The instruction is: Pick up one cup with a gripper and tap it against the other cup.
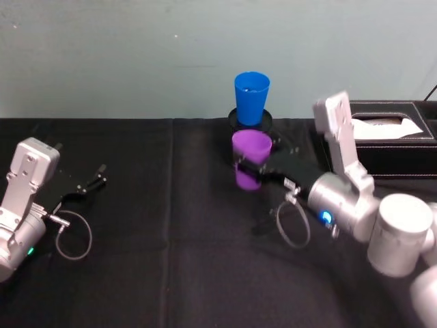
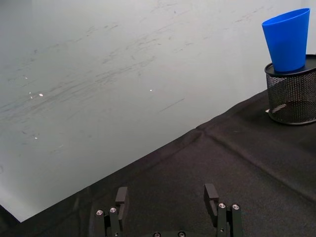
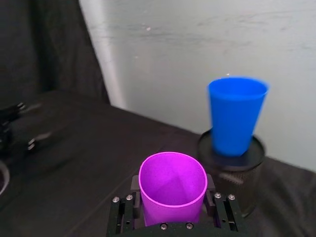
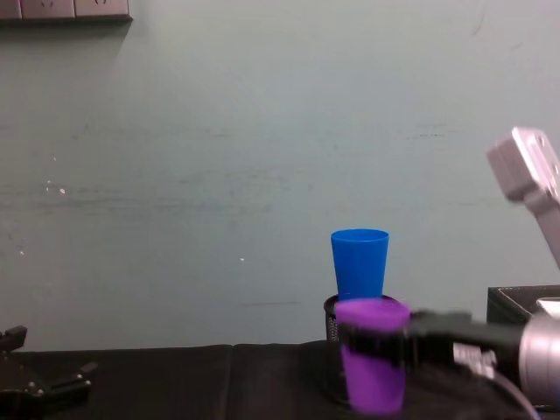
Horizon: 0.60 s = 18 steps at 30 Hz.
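The purple cup (image 1: 250, 160) is held upright by my right gripper (image 1: 254, 169), whose black fingers are shut around its middle. It hangs just in front of the blue cup (image 1: 251, 98), a small gap between them. The blue cup stands on top of a black mesh pen holder (image 1: 250, 121) at the back of the table. In the right wrist view the purple cup (image 3: 172, 190) sits between the fingers with the blue cup (image 3: 236, 115) beyond it. From the chest, the purple cup (image 4: 372, 364) overlaps the holder below the blue cup (image 4: 360, 262). My left gripper (image 1: 90, 183) rests open at the left.
A black tissue box (image 1: 388, 137) stands at the back right, close behind my right arm. Black cloth (image 1: 171, 260) covers the table, with the wall right behind the holder. Cable loops hang off both wrists.
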Tool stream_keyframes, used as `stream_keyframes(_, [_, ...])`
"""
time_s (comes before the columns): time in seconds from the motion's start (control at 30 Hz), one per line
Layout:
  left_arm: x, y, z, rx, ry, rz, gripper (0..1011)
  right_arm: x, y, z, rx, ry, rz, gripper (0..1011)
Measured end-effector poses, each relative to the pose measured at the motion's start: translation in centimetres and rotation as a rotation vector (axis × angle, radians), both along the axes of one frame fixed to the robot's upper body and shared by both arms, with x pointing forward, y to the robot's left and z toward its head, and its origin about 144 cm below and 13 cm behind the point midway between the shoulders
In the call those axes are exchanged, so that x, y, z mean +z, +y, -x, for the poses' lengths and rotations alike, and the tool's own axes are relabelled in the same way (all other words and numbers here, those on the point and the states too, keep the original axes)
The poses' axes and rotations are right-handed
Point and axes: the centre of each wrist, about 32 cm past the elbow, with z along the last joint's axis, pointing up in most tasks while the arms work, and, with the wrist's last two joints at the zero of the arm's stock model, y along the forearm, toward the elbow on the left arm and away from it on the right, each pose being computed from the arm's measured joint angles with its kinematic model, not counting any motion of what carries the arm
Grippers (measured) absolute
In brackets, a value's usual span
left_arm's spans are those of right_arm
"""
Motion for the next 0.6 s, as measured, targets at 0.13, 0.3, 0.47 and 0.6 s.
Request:
stream_keyframes(0.13, [0.0, 0.0, 0.0, 0.0, 0.0, 0.0, 1000, -1.6, 0.2, 1.7, 0.006, -0.021, 0.004, 726])
stream_keyframes(0.3, [0.0, 0.0, 0.0, 0.0, 0.0, 0.0, 1000, -4.8, 0.2, 3.9, -0.019, -0.065, 0.004, 726])
stream_keyframes(0.47, [0.0, 0.0, 0.0, 0.0, 0.0, 0.0, 1000, -6.5, 0.2, 4.8, -0.044, -0.112, 0.03, 726])
stream_keyframes(0.6, [0.0, 0.0, 0.0, 0.0, 0.0, 0.0, 1000, -6.8, 0.1, 5.0, -0.053, -0.12, 0.026, 774])
